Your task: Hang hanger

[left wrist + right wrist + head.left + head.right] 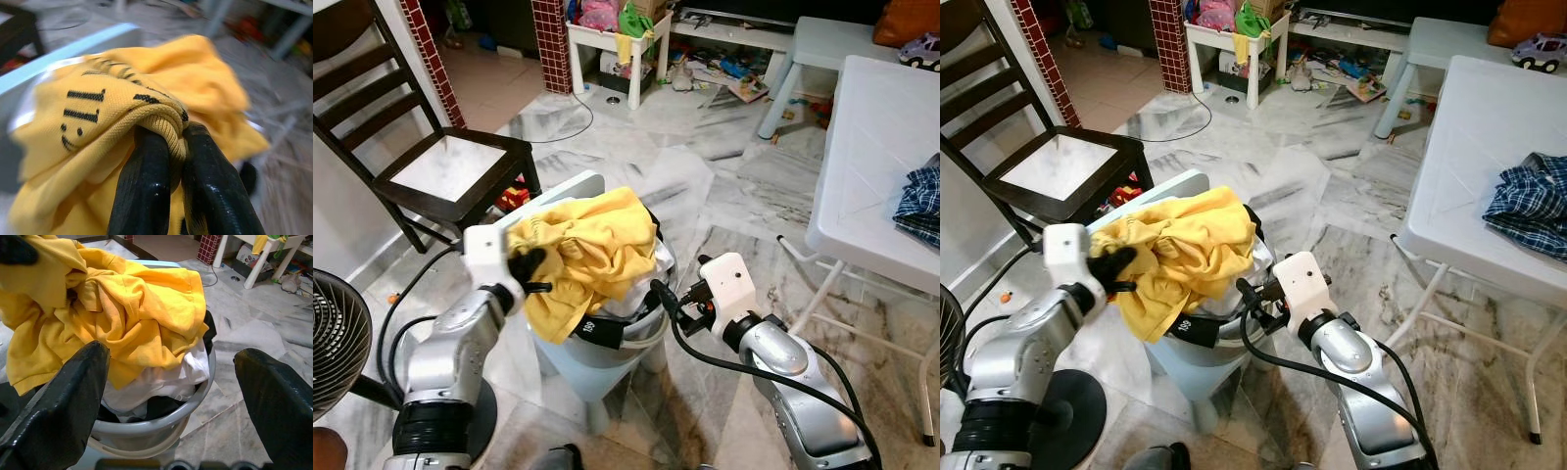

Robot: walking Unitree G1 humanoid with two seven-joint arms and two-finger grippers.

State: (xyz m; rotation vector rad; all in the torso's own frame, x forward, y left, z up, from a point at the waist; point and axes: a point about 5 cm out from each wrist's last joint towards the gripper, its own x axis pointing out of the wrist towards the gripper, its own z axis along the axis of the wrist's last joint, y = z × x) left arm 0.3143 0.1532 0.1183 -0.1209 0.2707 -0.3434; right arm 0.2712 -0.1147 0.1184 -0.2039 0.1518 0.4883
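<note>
Closest in, the left gripper (168, 161) has its two black fingers clamped on a rolled fold of the crumpled yellow polo shirt with black lettering (592, 257), the ribbed edge squeezed tight between them. Just across the heap, the right gripper (171, 382) hovers beside the round grey plastic laundry basket (195, 404) with its fingers spread wide and nothing between them. The shirt lies draped over the basket's top, on white and black clothes, spilling down the side nearest the left arm. No hanger can be made out, so the job here looks like drawing the shirt free first. To do that well, I'd judge the left arm should lift straight up and let the cloth fall open, while the right takes a second hold near the collar so nothing else gets dragged out. The shirt is too bunched to read which way its long axis runs. Beyond stand a dark wooden chair (431, 166) and a white plastic folding table (1474, 147) bearing a blue checked garment (1531, 204).
</note>
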